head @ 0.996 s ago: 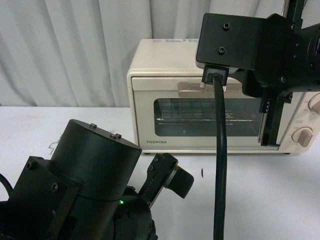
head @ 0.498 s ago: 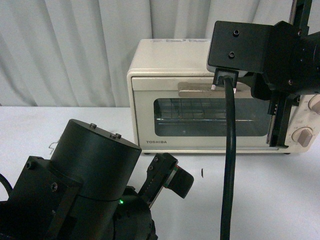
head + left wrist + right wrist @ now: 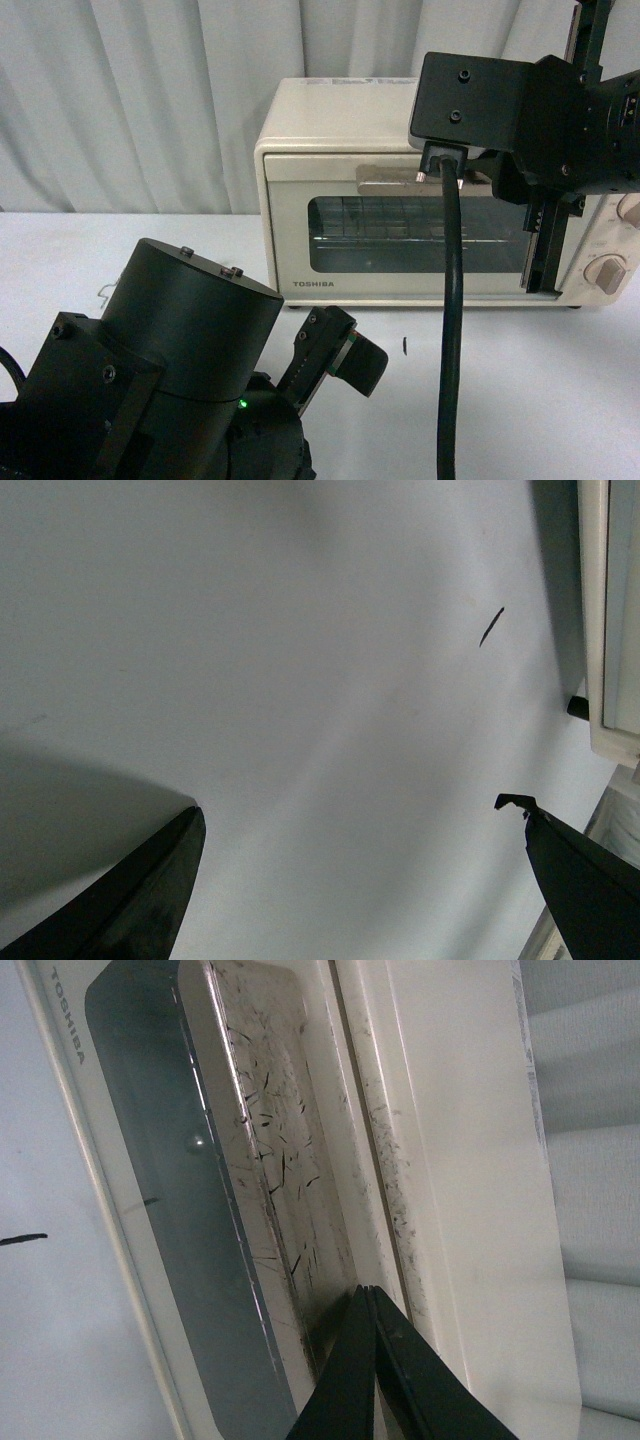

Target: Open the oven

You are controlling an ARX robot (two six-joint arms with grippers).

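The cream-white TOSHIBA oven [image 3: 330, 130] stands at the back of the white table, its glass door [image 3: 400, 235] shut. Its beige bar handle [image 3: 385, 180] runs along the door's top. My right gripper [image 3: 365, 1292] is shut, its tips set in the gap behind the scratched handle [image 3: 270, 1140], near the handle's right end. In the front view the right arm [image 3: 540, 120] covers the oven's upper right. My left gripper [image 3: 352, 805] is open and empty above the bare table, with the oven's lower edge [image 3: 600, 610] beside it. It sits low in the front view [image 3: 340, 355].
Two round knobs [image 3: 610, 272] sit on the oven's right side. A black cable [image 3: 450, 330] hangs from the right wrist in front of the door. A small dark mark [image 3: 404, 346] lies on the table [image 3: 530, 400]. A white curtain [image 3: 150, 100] hangs behind.
My right arm has shifted a little to the right along the handle, then slightly back left. The oven door stays shut. The left arm has not moved.
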